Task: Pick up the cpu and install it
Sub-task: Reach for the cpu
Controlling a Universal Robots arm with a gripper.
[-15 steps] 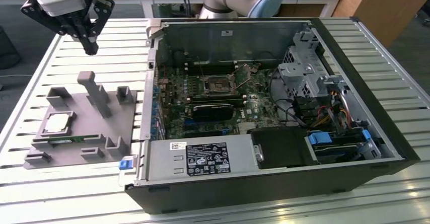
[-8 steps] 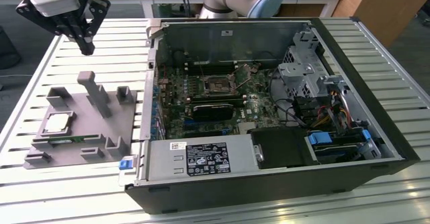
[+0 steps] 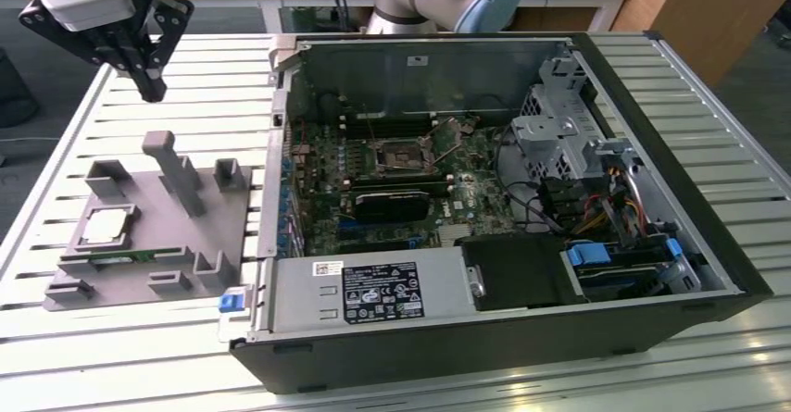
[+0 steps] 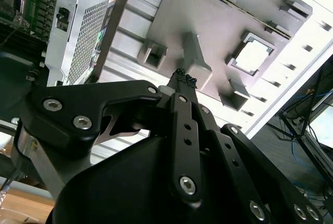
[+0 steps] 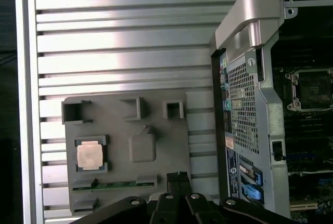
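Cpu (image 3: 109,225) pickup looks not yet begun: the gripper (image 3: 151,88), fingers together and empty, hangs high over the counter (image 3: 185,125) beside the grey fixture (image 3: 163,236) whose square pocket holds that chip, so grasping calls for opening and descending over it.

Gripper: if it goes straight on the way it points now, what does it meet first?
Probably the fixture, near its tall post; the cpu lies off to the side. Depth is unclear, so I am not sure.
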